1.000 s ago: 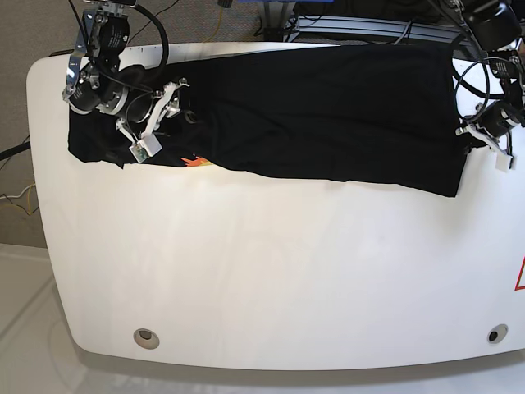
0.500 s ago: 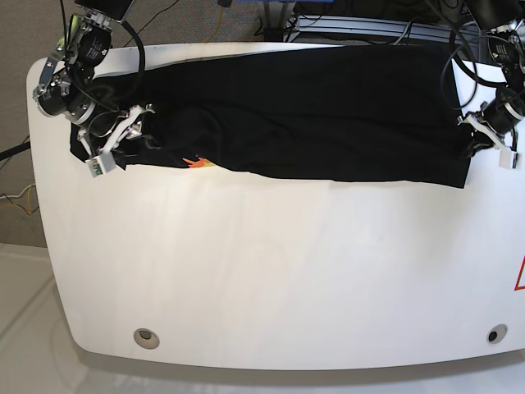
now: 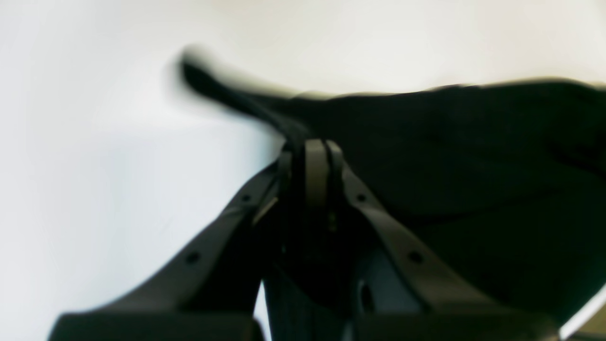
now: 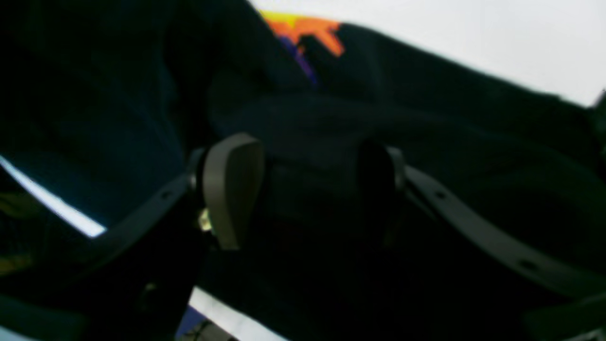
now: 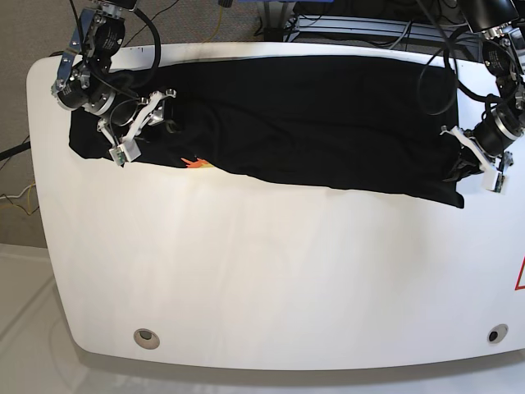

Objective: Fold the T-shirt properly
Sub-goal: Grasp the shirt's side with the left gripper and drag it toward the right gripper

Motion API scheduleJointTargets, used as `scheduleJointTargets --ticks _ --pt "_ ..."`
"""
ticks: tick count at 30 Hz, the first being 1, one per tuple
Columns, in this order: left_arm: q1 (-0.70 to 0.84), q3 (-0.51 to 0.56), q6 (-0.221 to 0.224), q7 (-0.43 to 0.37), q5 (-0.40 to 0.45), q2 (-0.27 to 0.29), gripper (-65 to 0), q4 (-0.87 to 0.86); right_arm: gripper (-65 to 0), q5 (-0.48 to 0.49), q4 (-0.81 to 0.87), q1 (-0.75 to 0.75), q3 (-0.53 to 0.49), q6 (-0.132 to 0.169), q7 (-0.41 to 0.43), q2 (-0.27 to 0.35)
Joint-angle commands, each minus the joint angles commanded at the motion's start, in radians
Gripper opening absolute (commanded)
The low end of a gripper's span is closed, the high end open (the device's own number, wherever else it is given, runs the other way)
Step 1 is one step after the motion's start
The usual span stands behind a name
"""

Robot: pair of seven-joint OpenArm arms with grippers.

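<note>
The T-shirt lies stretched in a long black band across the far side of the white table, its small orange-and-purple print peeking out at the near hem toward the base view's left. The cloth is rumpled around that print and smoother toward the other end.

The left gripper sits at the shirt's end on the base view's right; its wrist view shows the jaws pressed together with a thin tongue of black cloth pinched between them. The right gripper is over the other end, jaws spread wide, with dark fabric bunched between its 2 pads but not clamped.

To my eye this is the start of a fold: 1 end held, the other left lying. Next, the left arm needs to carry its end in toward the middle while the right gripper stays put.
</note>
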Motion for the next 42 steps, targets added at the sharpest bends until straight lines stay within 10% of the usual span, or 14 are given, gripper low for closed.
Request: scheduleJointTargets --ticks 11,31,42 --pt "0.029 0.081 0.0 0.101 -0.027 0.051 -65.0 0.105 -30.2 0.015 -0.001 0.022 0.021 0.0 -0.004 -0.025" --pt "0.063 0.529 0.0 0.043 0.19 0.197 -65.0 0.232 -30.3 0.017 0.002 0.036 0.039 0.0 -0.006 -0.017" --pt "0.064 0.612 0.094 0.029 0.303 0.289 -65.0 0.254 -30.0 0.009 0.003 0.027 0.015 0.0 -0.001 -0.015"
